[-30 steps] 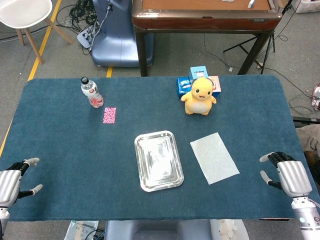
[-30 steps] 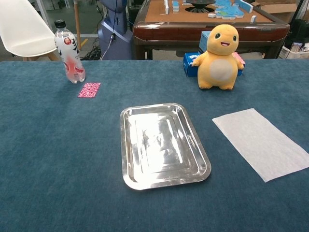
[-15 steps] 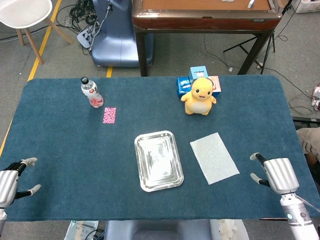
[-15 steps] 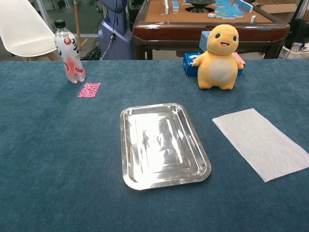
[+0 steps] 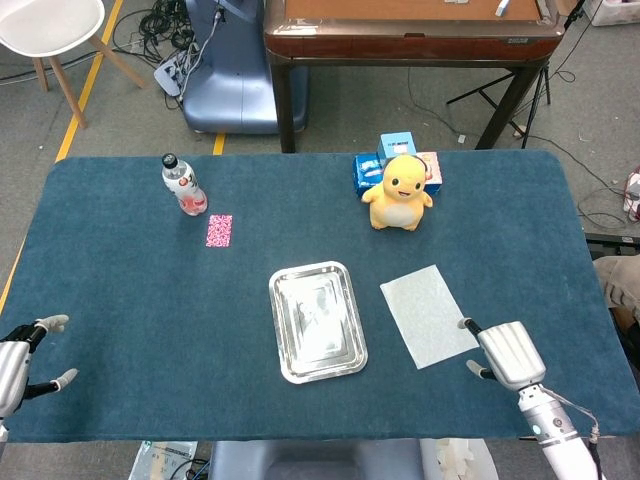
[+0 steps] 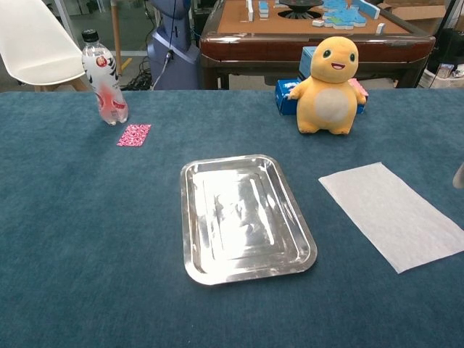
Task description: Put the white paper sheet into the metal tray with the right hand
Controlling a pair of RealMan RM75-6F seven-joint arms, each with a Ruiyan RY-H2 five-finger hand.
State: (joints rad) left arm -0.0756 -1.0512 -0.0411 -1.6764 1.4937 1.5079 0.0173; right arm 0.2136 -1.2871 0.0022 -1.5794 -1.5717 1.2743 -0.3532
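The white paper sheet (image 5: 428, 314) (image 6: 396, 213) lies flat on the blue table, to the right of the empty metal tray (image 5: 316, 321) (image 6: 243, 218). My right hand (image 5: 508, 355) hovers open just off the sheet's near right corner, fingers apart, holding nothing. In the chest view only a sliver of it (image 6: 459, 176) shows at the right edge. My left hand (image 5: 18, 358) sits open at the table's near left edge, far from both.
A yellow plush toy (image 5: 398, 193) stands behind the sheet, with blue boxes (image 5: 385, 160) behind it. A water bottle (image 5: 183, 186) and a pink patterned card (image 5: 219, 230) lie at the far left. A wooden table (image 5: 410, 30) stands beyond.
My right hand has moved left from the table's right edge to the sheet's near right corner. The left hand has barely moved.
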